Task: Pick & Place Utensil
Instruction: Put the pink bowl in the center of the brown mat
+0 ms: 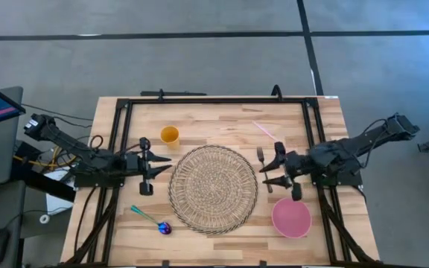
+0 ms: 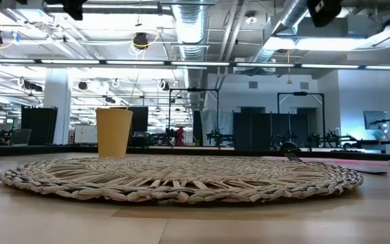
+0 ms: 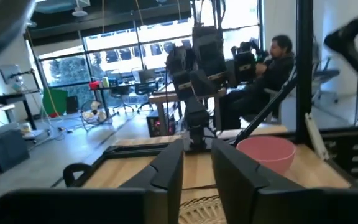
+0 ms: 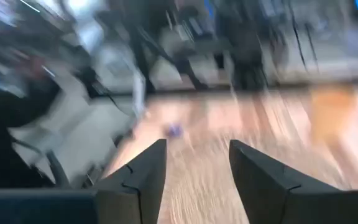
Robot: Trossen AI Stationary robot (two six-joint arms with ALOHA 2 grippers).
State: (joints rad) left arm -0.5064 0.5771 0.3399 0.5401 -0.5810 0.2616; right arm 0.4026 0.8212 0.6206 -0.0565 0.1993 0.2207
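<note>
A dark fork lies flat on the wooden table just right of the round woven placemat; its tines show in the low view. A spoon with a teal handle and purple bowl lies near the mat's near-left side. My right gripper hovers open above the fork's handle end, raised off the table, touching nothing. In its blurred wrist view the fingers stand apart. My left gripper waits open at the mat's left edge, also raised.
A yellow cup stands at the far left of the mat. A pink bowl sits near the right front, and a thin pink stick lies toward the far edge. A black frame borders the table. A person sits beyond it.
</note>
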